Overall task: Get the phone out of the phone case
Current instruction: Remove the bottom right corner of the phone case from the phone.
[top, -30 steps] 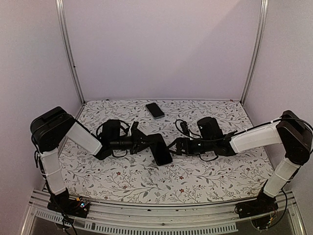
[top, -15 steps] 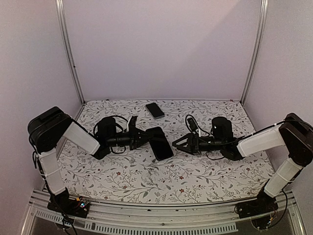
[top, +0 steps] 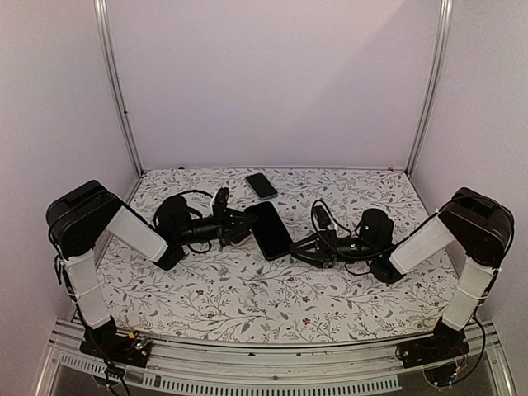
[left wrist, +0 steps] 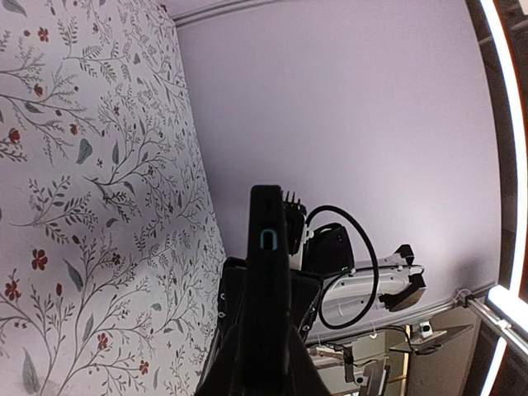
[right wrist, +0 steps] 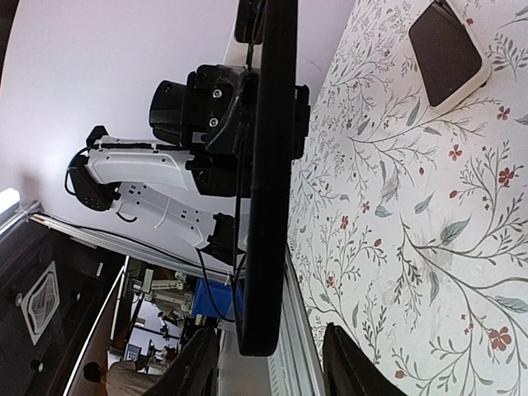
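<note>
My left gripper (top: 239,224) is shut on the black phone case (top: 269,230) and holds it off the table near the middle. In the left wrist view the case (left wrist: 268,272) stands edge-on between the fingers (left wrist: 235,330), showing a teal-ringed port. I cannot tell the phone apart from the case. My right gripper (top: 299,246) is at the case's near right corner. In the right wrist view its jaws are apart, one on each side of the case's end (right wrist: 272,247); neither finger (right wrist: 202,363) touches it.
A second dark handset with a pale rim (top: 261,186) lies flat on the floral tablecloth (top: 247,297) at the back, also seen from the right wrist (right wrist: 445,51). Metal posts (top: 115,91) and pale walls close in the sides and back.
The left gripper has carried the case up. The right arm's elbow swung inward, its gripper stayed by the case's end, and its jaws have narrowed.
</note>
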Robot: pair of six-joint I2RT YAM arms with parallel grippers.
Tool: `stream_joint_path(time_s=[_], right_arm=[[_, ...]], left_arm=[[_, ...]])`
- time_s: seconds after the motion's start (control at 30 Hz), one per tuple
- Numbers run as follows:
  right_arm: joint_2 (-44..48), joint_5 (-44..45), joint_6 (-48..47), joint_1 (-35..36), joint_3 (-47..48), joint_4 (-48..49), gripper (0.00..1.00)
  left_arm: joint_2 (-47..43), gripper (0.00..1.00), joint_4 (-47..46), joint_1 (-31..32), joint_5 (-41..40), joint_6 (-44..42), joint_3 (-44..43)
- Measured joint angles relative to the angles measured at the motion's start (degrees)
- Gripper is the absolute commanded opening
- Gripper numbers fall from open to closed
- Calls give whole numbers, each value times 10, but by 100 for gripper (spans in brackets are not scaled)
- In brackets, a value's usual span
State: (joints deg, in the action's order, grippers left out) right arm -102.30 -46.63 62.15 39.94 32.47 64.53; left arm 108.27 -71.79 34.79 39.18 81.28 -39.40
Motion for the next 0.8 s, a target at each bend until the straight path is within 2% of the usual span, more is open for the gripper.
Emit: stream_joint_path(time_s=[0.27, 0.8], right_arm=[[-20, -7, 66, 0, -12, 112, 31], [-17, -8, 79, -2, -12, 123, 5]], left_arm=[[0, 0, -24, 0, 3, 17, 0], [0, 0, -43, 6, 7, 32, 0]])
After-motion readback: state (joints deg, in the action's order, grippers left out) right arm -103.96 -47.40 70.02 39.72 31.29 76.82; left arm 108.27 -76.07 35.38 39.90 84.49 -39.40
